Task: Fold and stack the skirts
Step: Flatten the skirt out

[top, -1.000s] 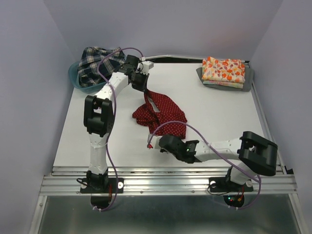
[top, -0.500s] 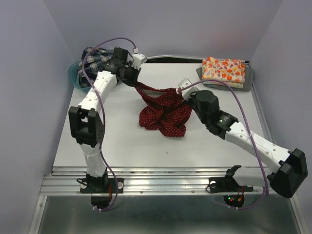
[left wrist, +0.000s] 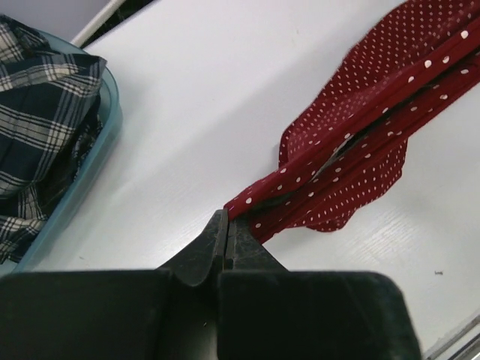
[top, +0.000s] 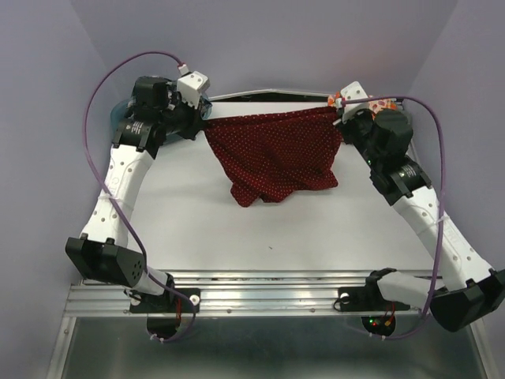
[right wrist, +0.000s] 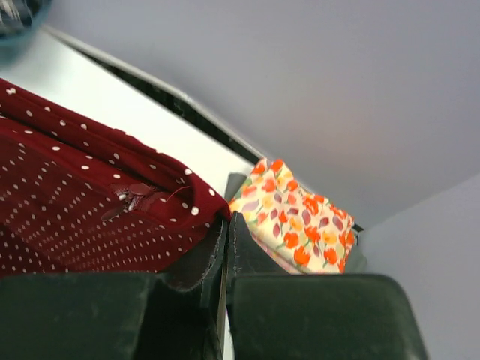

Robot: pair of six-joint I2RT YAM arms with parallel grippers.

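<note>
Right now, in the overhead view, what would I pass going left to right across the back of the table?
Left claw → red skirt, stretched between the two claws → right claw.

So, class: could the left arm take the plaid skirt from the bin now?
Probably not: the plaid skirt lies close by, but the left arm's jaws are shut on the red dotted skirt.

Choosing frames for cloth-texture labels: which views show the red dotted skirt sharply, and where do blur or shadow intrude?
Top external: even light, red dotted skirt sharp, a faint shadow beneath it. Left wrist: dots crisp; left gripper a dark, blurred mass. Right wrist: cloth slightly soft; right gripper a black silhouette.
</note>
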